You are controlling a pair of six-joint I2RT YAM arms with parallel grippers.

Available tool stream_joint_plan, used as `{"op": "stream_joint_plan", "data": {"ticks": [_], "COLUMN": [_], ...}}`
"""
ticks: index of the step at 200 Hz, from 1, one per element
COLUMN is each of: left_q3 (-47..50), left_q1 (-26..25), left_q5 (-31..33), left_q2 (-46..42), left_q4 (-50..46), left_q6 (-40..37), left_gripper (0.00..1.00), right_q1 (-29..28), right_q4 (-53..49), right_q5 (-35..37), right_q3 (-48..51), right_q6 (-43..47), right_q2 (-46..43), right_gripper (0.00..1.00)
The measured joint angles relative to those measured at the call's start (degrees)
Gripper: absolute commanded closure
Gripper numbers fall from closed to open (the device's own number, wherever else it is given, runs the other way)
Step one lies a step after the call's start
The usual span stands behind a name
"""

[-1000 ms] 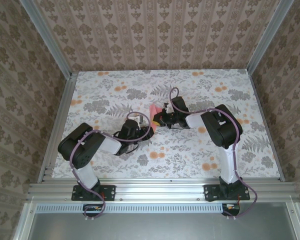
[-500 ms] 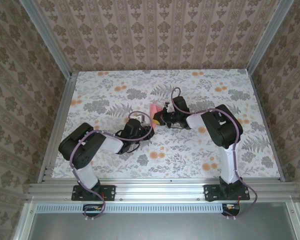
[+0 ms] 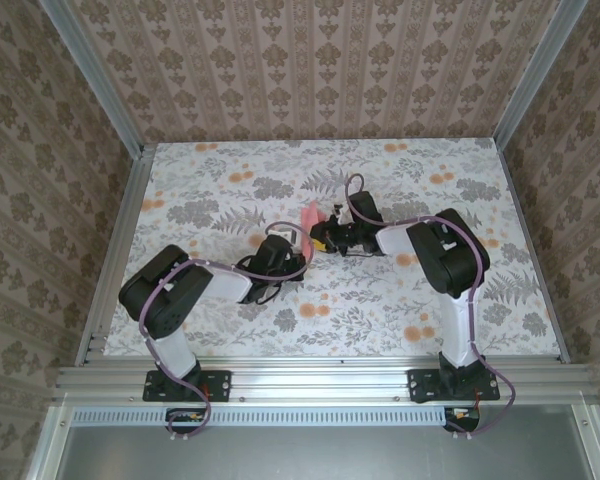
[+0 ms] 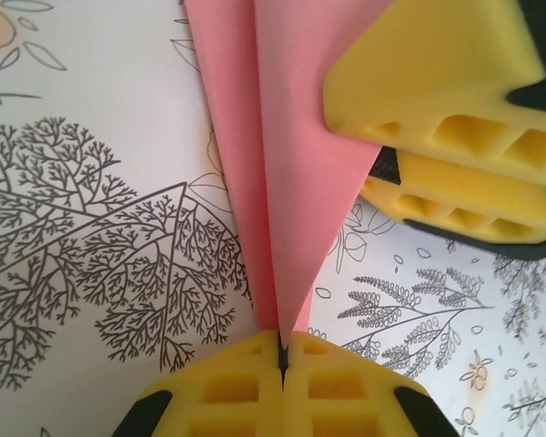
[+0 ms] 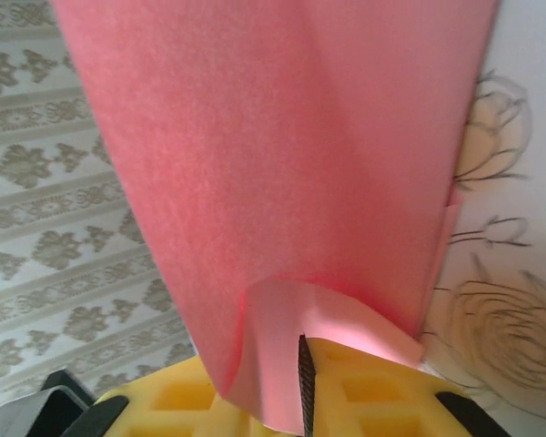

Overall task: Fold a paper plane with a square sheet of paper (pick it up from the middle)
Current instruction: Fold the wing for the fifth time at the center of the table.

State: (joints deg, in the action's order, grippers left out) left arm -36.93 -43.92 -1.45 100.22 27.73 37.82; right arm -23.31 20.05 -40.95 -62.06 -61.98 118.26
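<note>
Our left gripper (image 4: 282,350) pinches the paper plane (image 4: 287,182) by its tip; we should hold firm. Whether the right gripper (image 5: 302,369) ahead grips it, we cannot tell.

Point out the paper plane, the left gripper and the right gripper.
paper plane (image 4: 300,182): left wrist view, on the pink panel right of the centre crease.
left gripper (image 4: 281,353): left wrist view, on the seam between its shut yellow fingertips.
right gripper (image 5: 302,364): right wrist view, on the dark slit between its yellow fingertips.

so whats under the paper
The flower-print table cover shows on both sides of the paper; the patch straight beneath it is hidden. The left gripper pinches its tip, and the right gripper holds one edge.
</note>
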Motion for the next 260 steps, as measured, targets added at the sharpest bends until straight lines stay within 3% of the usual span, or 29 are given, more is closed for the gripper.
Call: {"op": "stream_joint_plan", "data": {"ticks": [68, 140, 260], "left_q3": [-3.39, -4.07, -3.98], "left_q1": [-1.88, -2.19, -2.19], "left_q5": [2.54, 2.75, 2.29], "left_q2": [-0.98, -3.15, -4.92], "left_q4": [-9.01, -15.28, -19.63], "left_q6": [-10.34, -15.63, -17.90], "left_gripper": [1.00, 0.99, 0.87], "right_q1": [0.24, 0.22, 0.20], "right_q4": [-14.82, -25.35, -29.40], "right_q5": [2.73, 3.34, 3.56], "right_q3": [-3.96, -9.84, -11.85], "right_q6": [16.39, 31.36, 38.99], "right_q2": [-1.57, -1.60, 0.17], "right_gripper": [0.84, 0.87, 0.92]}}
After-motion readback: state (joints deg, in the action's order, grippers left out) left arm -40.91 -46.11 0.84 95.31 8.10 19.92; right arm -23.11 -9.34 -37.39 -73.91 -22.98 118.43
